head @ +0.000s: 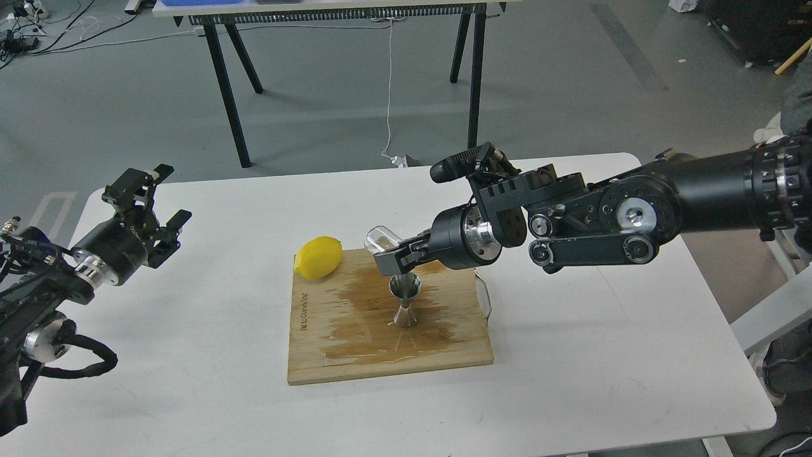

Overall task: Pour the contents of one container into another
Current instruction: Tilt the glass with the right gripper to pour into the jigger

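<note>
Tabletop [571, 355], white with rounded corners, fills most of the view and carries everything else. On its middle lies a wooden cutting board [355, 343] with a dark wet stain spread over its centre. From the right edge the right arm [698, 190] reaches in over the board, and its right gripper [388, 259] hangs above the board's far half, fingers pinching the clear cup [382, 238]. That cup is tipped well over on its side, its body pointing up and to the left of the fingers, held in the air directly above the jigger. At the left, the left arm [57, 273] rests over the table edge, well apart from the board; its left gripper [162, 206] has both fingers spread wide and holds nothing. A yellow lemon [318, 257] sits on the board's far left corner. Smallest is the steel jigger [404, 303], standing upright in the wet patch, just below the right gripper's fingertips.
</note>
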Available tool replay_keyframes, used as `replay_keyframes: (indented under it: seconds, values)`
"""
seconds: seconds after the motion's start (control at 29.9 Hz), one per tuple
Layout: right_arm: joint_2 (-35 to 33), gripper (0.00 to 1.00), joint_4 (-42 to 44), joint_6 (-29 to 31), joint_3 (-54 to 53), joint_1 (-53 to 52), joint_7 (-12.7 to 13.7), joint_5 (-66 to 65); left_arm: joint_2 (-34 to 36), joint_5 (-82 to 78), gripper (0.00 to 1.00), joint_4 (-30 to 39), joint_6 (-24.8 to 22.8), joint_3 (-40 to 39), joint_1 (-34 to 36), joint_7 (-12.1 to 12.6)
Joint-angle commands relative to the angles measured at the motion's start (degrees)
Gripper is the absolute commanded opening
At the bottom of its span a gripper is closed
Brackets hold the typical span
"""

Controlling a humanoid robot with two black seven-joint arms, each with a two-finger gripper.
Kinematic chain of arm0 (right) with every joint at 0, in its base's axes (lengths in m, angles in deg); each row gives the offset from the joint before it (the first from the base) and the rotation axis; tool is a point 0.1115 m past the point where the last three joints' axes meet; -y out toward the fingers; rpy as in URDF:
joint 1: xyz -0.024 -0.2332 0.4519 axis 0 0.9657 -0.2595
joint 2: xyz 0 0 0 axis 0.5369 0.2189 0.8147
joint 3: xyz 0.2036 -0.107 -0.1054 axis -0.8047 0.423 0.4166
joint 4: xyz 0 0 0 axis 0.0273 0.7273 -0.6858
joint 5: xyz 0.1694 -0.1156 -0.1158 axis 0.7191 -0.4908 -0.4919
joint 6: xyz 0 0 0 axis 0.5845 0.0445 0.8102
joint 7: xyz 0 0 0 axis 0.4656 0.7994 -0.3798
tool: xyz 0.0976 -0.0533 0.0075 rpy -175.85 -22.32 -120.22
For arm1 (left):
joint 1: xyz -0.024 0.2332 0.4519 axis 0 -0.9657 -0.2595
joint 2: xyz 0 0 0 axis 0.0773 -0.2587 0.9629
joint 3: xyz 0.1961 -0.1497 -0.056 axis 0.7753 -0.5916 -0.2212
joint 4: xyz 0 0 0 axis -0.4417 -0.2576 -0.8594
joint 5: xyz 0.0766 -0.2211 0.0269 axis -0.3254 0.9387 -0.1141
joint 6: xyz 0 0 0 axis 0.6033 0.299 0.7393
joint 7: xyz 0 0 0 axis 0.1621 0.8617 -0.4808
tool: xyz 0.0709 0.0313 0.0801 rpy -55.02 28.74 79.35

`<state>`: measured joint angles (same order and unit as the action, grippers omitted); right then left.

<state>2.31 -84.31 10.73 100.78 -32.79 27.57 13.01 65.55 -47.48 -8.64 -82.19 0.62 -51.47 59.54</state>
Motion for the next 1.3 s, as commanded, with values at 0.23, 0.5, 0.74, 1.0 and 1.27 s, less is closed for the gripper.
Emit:
replay_keyframes:
  seconds: [0.23, 0.5, 0.74, 1.0, 1.27]
  values:
    - [0.06, 0.32, 0.06, -4.35, 2.44, 0.05, -1.93, -3.67, -0.05, 0.00, 0.99, 0.00, 0.00, 0.08, 0.17, 0.00]
    - [0.32, 0.32, -0.02, -6.55, 3.23, 0.14, -3.69, -5.17, -0.13, 0.00, 0.99, 0.00, 0.00, 0.17, 0.17, 0.00]
    - [0.59, 0.32, -0.02, -8.13, 4.29, 0.14, -4.57, -5.61, -0.05, 0.00, 0.99, 0.00, 0.00, 0.17, 0.17, 0.00]
    - [0.85, 0.32, -0.02, -9.63, 4.55, 0.14, -5.10, -6.93, -0.05, 0.00, 0.99, 0.00, 0.00, 0.17, 0.17, 0.00]
    - [0.94, 0.32, 0.06, -11.38, 5.51, 0.76, -6.33, -7.19, -0.14, 0.00, 0.99, 0.00, 0.00, 0.17, 0.17, 0.00]
